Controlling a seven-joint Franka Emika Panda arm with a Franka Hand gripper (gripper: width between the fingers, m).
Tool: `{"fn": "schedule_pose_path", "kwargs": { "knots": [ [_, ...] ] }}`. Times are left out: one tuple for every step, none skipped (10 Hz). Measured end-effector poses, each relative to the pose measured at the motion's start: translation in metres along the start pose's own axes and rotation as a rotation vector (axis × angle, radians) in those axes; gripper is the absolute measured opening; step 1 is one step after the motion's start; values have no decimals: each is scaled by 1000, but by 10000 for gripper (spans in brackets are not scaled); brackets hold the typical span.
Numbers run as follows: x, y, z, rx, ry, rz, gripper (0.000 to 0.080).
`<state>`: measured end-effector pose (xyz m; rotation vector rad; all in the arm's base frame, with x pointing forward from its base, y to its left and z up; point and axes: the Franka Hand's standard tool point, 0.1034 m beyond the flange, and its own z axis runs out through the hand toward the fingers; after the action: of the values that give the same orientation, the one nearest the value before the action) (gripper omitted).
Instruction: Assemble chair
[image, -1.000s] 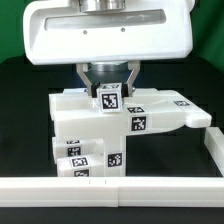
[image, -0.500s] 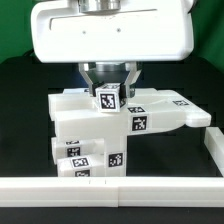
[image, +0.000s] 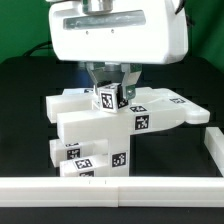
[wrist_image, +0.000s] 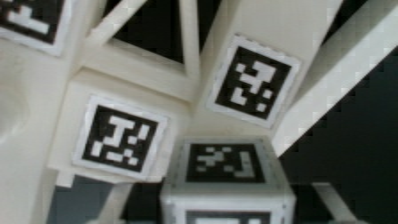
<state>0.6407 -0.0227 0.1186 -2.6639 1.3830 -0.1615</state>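
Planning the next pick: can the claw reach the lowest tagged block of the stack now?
Probably not: the claw is shut on a small cube, and that lowest block lies beneath other chair parts.

The gripper (image: 111, 90) now stands turned about its upright axis compared with a second ago. Its broad white wrist housing (image: 120, 35) looks narrower in the exterior view, with the edge on the exterior view's left drawn in toward the middle. The small cube (image: 109, 98) pinched between the fingers is turned with it and now shows a second face. The tags on the chair's lower blocks (image: 90, 160) sit slightly shifted.
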Motion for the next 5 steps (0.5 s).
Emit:
{"fn": "schedule_pose_path", "kwargs": {
  "knots": [
    [-1,0,0,5,-5,87,287],
    [-2,-1,0,11,-11,184,287],
    [-2,-2,1,16,-15,254,287],
    [-2,-2,1,16,-16,283,288],
    [-3,-2,1,20,-21,355,288]
  ]
}}
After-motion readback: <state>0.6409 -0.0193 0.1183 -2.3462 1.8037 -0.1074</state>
